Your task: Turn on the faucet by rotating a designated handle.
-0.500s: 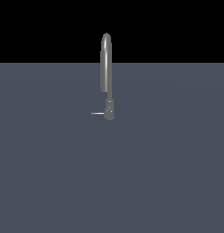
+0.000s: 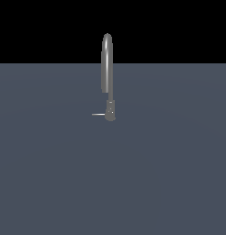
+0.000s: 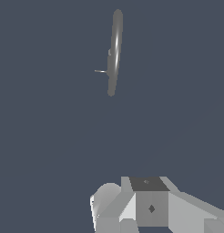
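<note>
You see the tall grey metallic gooseneck faucet [image 2: 107, 64] standing alone mid-way on the flat slate-grey floor [image 2: 170, 174], its thin pale handle rod [image 2: 98, 114] jutting toward the exterior view's left, while the white-grey gripper [image 3: 150, 207] sits well apart, its opening impossible to judge.

A flat slate-grey floor [image 2: 170, 174] meets a plain black backdrop [image 2: 179, 27].

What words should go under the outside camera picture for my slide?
A tall grey faucet stands alone on a dark floor, its thin handle pointing to the exterior view's left.
</note>
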You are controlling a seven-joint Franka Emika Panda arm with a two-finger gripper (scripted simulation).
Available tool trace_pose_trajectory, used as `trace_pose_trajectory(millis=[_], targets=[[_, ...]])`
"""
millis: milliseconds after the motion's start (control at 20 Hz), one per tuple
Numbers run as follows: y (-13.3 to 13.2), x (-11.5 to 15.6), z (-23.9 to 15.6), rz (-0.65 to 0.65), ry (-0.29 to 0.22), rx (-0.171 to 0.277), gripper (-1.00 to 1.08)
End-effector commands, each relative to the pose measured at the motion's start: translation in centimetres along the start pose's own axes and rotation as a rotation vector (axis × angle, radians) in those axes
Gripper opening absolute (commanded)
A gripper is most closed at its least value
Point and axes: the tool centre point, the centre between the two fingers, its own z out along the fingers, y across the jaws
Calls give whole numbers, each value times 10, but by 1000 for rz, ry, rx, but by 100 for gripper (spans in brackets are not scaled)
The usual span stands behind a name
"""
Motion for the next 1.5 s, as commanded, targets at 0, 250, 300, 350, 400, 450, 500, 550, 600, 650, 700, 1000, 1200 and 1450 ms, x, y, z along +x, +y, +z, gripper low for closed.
trace_pose_trajectory(millis=[0, 250, 300, 350, 400, 450, 500, 550, 600, 650, 700, 1000, 1200, 1450], targets=[[3, 1, -4, 11, 16, -43, -100], [12, 3, -15, 46, 66, -176, -100], [14, 4, -19, 54, 78, -209, -100], [16, 4, -22, 63, 91, -244, -100], [18, 5, -26, 72, 105, -281, -100], [19, 5, -30, 81, 120, -321, -100], [21, 6, -35, 90, 135, -362, -100], [23, 7, -40, 100, 151, -405, -100], [24, 7, -44, 109, 167, -448, -100], [25, 8, -49, 117, 182, -490, -100], [26, 9, -55, 125, 198, -533, -100], [24, 14, -86, 164, 289, -792, -100], [17, 19, -107, 178, 347, -966, -100], [1, 27, -130, 178, 413, -1182, -100]])
